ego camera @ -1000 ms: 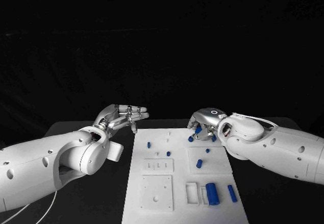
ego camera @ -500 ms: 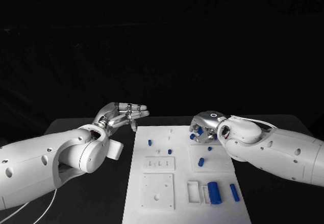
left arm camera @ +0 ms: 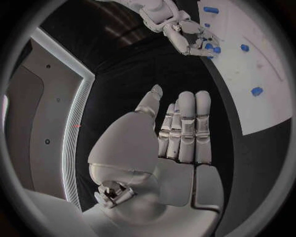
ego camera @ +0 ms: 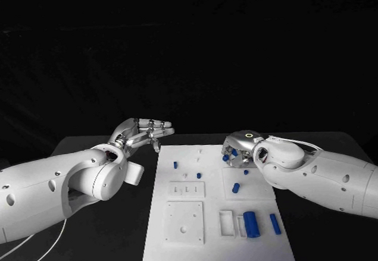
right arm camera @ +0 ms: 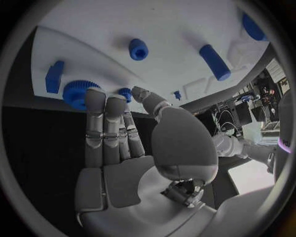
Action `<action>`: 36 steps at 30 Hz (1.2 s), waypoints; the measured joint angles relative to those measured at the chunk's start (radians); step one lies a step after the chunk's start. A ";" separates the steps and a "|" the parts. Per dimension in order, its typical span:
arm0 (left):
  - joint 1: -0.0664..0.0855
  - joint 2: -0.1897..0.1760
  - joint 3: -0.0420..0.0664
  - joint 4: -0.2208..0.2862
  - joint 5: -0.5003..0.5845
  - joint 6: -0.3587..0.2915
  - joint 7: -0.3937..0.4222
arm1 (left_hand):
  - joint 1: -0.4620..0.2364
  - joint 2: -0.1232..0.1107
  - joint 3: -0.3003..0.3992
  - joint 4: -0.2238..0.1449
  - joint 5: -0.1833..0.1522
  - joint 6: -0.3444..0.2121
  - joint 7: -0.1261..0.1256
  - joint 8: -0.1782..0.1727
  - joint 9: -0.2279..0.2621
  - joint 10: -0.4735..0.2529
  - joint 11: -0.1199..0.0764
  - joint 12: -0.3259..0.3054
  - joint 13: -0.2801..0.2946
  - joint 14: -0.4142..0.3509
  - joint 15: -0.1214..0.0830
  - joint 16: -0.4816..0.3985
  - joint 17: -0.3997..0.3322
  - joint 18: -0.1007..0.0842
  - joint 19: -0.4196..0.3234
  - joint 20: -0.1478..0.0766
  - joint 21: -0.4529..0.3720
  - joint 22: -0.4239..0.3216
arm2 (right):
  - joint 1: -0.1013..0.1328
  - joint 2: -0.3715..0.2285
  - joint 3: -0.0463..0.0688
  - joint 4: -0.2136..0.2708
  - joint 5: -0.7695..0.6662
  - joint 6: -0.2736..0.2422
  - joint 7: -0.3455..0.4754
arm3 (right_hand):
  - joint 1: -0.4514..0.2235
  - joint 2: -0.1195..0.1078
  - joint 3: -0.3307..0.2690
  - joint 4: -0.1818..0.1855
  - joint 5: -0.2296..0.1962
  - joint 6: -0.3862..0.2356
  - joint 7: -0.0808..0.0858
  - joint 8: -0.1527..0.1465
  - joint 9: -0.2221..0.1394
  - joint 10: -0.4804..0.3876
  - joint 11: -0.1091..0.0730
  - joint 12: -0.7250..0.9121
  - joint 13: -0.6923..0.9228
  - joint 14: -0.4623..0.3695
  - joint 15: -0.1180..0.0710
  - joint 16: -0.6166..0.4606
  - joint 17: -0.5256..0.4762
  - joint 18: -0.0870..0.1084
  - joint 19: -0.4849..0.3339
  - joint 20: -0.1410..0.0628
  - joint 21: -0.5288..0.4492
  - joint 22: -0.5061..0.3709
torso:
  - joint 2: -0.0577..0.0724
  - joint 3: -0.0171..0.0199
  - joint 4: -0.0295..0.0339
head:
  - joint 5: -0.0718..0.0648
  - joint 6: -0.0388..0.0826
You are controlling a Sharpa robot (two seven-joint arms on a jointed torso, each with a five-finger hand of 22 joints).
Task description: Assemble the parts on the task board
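The right hand (ego camera: 236, 149) hangs over the far right corner of the white board (ego camera: 215, 248), its fingers (right arm camera: 101, 123) straight, side by side and holding nothing, their tips just above a blue toothed wheel (right arm camera: 77, 94) that sits at the board's edge. The step in hand looks like picking up that wheel. To do it well the hand should part the thumb from the other fingers, come down with the wheel between them, and close on its rim evenly so it does not tilt or skate off the edge next to it; a small blue block (right arm camera: 54, 76) stands just beside the wheel and should not be knocked. The left hand (ego camera: 144, 133) hovers off the board's far left corner, empty, fingers straight and together, and can stay clear. Other blue pieces are spread over the board: a short cylinder (right arm camera: 138, 49), a longer peg (right arm camera: 214, 61), and near the robot a thick cylinder (ego camera: 249, 224) with a thin rod (ego camera: 274, 223) beside it. The thick cylinder seems to lie in a shallow framed recess, though the head view is too coarse to be sure; the square plate (ego camera: 183, 223) to its left carries no blue piece.
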 measured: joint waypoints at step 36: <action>0.001 0.007 0.000 -0.024 0.000 0.000 -0.006 | 0.000 0.000 -0.005 0.005 0.000 0.000 0.000 0.000 0.001 0.000 0.000 0.000 0.000 0.000 0.000 0.004 -0.005 0.000 0.000 0.000 0.000 0.001 | -0.001 0.010 0.001 0.004 -0.037 -0.011 -0.026 | 0.028 0.046 0.075 -0.047 -0.061 0.135 -0.033 0.000 0.012 0.151 -0.050 0.000 0.007 0.000 -0.025 0.006 -0.009 -0.031 0.025 -0.029 0.070 0.161 | 0.002 -0.0014 0.0000 | 0.002 -0.007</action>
